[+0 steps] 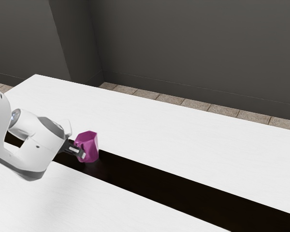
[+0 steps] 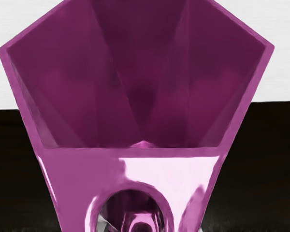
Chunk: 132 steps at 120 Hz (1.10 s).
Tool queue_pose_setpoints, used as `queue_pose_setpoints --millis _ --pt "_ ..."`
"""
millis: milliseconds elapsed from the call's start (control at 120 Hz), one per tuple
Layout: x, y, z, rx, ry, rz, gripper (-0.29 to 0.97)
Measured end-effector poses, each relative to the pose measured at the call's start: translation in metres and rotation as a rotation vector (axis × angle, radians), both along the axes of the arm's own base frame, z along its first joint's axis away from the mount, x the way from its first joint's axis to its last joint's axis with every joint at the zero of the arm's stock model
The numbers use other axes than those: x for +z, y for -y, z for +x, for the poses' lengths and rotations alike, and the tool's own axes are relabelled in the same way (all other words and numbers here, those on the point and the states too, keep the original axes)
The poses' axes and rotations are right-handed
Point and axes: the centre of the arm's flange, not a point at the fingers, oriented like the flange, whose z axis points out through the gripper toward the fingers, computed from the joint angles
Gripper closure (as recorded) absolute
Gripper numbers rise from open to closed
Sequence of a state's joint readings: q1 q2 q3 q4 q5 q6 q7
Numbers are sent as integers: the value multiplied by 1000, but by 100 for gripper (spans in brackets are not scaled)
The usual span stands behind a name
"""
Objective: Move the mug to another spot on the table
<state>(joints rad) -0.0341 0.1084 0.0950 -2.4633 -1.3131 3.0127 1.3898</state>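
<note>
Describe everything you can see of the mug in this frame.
The mug is glossy magenta, faceted, with a five-sided rim narrowing toward the base, and empty. Its loop handle faces the gripper, which is close against that side. It stands about upright over the dark strip; whether it rests there or is lifted is unclear.

Exterior: high, side-on over table (image 1: pixel 183 130); wrist: close above mug (image 2: pixel 145 96) (shared).
</note>
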Motion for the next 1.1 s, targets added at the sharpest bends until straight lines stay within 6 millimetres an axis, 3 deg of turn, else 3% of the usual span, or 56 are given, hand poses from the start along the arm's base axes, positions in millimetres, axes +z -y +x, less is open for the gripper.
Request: queue_pose_setpoints --millis 342,508,608,783,933,1008,1100 --pt "3 2 -2 -2 8 -10 19" --pt "9 2 -1 -5 21 -9 10" --pt "24 3 -3 -10 52 -11 8" --pt "76 5 -5 -51 159 5 5" --pt "169 11 54 -361 275 193 4" --pt "194 22 76 -508 237 268 3" --pt "206 34 88 -576 122 252 3"
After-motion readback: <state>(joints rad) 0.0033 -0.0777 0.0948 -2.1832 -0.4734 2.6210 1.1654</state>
